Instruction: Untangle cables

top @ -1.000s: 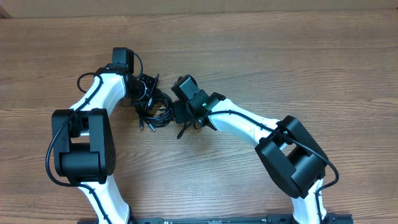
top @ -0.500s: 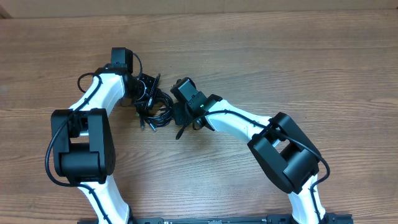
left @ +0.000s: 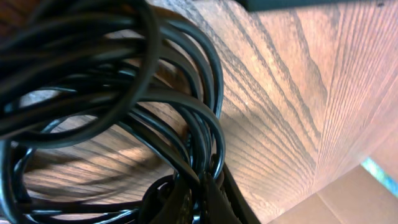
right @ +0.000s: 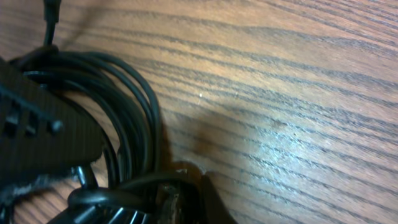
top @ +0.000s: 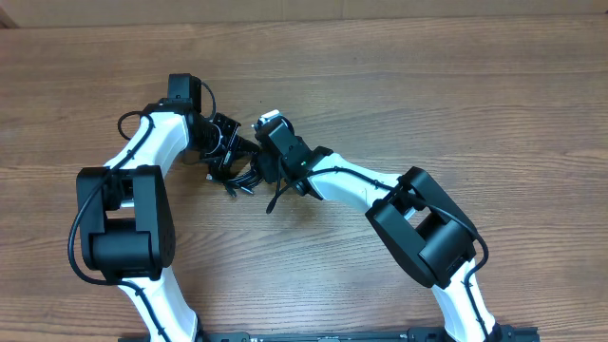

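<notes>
Found the cables (top: 237, 169) heaped in one dark clump on the bench (top: 456, 95), squeezed between the left arm (top: 157, 142) and the right arm (top: 347, 182). Counted no cord lying apart from the rest — not one strand drawn out straight or set aside on the wood.

Saw, from the left wrist, thick loops (left: 155, 106) crossing over and under one another close to the lens, gathering low in the picture into the left jaws, pressed together on a few of them. Saw, from the right wrist, several more curving side by side over the grain, with the right jaws likewise closed and, as far as could be told, nipping a strand at the lower edge. Could not pick out the gripped cord on either side, nor count the cords in the clump.

Judged the work hardly begun: a grip from each side on the same knot, nothing more. Reckoned nearly everything left to do — drawing the two grips apart to loosen the crossings, following one cord to its plug, freeing it, laying it clear on bare wood, then doing the same for each of the others in turn. Feared tightening the knot with a hard pull instead of opening it. Thought a slow, short draw the safer start, with a fresh look at the clump afterwards.
</notes>
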`<state>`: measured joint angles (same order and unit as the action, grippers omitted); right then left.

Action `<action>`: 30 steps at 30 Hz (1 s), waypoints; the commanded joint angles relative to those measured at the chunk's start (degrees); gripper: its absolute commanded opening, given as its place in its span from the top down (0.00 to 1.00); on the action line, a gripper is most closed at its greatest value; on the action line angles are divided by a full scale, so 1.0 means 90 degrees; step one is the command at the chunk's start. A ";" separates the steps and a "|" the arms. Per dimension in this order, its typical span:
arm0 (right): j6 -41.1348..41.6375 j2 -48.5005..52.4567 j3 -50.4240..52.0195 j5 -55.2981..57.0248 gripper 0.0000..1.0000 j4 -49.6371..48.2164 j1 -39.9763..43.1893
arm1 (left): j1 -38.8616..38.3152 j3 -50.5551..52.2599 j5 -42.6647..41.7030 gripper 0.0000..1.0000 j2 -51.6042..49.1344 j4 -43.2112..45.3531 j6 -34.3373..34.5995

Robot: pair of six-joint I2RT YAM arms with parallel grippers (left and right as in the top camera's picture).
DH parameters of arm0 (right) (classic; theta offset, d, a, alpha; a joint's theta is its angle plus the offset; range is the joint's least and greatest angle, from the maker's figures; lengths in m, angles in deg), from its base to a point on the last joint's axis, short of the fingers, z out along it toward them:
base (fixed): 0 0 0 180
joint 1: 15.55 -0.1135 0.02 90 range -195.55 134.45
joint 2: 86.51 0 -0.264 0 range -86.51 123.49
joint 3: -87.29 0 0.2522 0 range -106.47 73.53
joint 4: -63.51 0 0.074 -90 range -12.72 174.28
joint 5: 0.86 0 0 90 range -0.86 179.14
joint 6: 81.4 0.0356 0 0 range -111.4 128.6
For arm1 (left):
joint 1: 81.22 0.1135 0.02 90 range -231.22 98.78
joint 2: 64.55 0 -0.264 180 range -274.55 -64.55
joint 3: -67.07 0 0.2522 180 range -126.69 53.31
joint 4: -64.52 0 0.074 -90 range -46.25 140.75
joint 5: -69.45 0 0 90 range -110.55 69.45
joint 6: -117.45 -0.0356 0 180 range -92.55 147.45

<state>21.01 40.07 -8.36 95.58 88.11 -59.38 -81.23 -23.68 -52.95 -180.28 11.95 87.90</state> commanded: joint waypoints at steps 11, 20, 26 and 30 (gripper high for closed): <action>0.0284 -0.0049 0.0134 0.0204 0.96 0.0381 0.0408 | 0.0002 -0.0095 -0.0862 0.96 0.0192 -0.0376 -0.2300; 0.1175 -0.0767 0.0134 0.0998 0.96 0.1399 0.1047 | 0.0010 -0.0095 -0.1498 0.96 0.0192 -0.0719 -0.4233; 0.1292 -0.0767 0.0134 0.0549 0.96 0.1542 0.1377 | 0.0010 -0.0095 -0.1416 0.96 0.0192 -0.1095 -0.4687; 0.1287 -0.0767 0.0134 0.0148 0.96 0.1503 0.1379 | -0.0039 -0.0095 -0.1353 0.80 0.0194 -0.1049 -0.3606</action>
<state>31.54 35.57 -7.66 99.71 102.23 -46.36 -81.23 -23.83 -65.43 -180.25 2.35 50.76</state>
